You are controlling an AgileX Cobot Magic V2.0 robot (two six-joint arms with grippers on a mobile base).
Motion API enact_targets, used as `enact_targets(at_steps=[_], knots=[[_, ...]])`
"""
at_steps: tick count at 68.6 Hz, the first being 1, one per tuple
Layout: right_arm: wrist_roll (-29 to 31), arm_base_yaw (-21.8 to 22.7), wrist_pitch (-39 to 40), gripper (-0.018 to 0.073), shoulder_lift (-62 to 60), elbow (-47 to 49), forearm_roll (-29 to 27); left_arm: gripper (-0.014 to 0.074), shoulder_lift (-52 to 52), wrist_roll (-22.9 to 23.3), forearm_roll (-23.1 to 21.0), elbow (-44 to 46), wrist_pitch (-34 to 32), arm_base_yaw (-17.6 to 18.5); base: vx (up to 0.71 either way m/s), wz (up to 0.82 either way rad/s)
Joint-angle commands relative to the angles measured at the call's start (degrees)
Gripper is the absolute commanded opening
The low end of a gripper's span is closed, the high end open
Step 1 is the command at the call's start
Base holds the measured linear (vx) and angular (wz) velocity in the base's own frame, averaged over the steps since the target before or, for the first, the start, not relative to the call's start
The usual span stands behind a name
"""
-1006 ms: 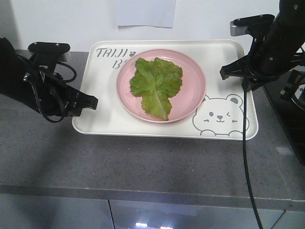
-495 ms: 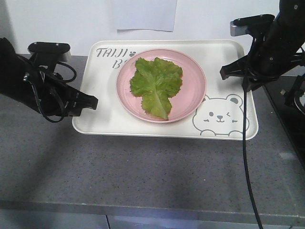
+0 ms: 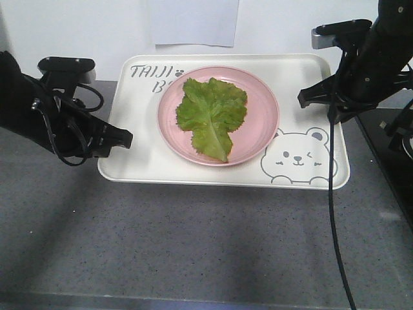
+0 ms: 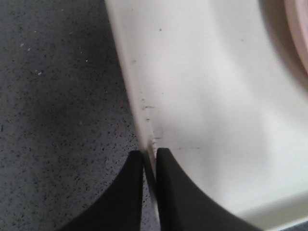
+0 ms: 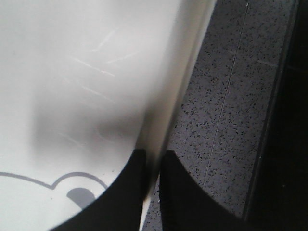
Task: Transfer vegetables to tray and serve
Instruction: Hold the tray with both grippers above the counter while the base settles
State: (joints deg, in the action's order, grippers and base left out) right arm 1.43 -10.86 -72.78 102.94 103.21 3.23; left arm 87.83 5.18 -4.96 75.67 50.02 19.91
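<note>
the cream tray [image 3: 135,165] is seen at centre frame above the grey speckled desk [image 3: 193,239], its left rim pinched between the nearly closed fingers of the left gripper [image 4: 150,161] and its right rim clamped likewise by the right gripper [image 5: 153,161]. the lettuce leaf [image 3: 211,116] is shown lying on the pink plate [image 3: 261,110] on the tray.

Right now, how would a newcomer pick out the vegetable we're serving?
Find the large cream rectangular tray with the bear drawing held above the grey speckled counter. A round pink plate sits on it, holding the crinkly bright green lettuce leaf, the only green thing there.
</note>
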Motion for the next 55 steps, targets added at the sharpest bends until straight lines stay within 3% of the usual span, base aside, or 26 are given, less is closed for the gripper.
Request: enact_targets(at_steps=[1,55], knots=[[2.0,-1.0,-0.7,0.0025,-3.1,1.5,-5.4,-0.0006,-2.6,-1.5,-5.3,1.9,-7.0,1.1,0.06,-0.01],[2.0,-1.0,-0.7,0.0025,-3.1,1.5,-5.4,-0.0006,-2.6,-1.5,-5.3,1.9,-7.0,1.1,0.05,-0.01]])
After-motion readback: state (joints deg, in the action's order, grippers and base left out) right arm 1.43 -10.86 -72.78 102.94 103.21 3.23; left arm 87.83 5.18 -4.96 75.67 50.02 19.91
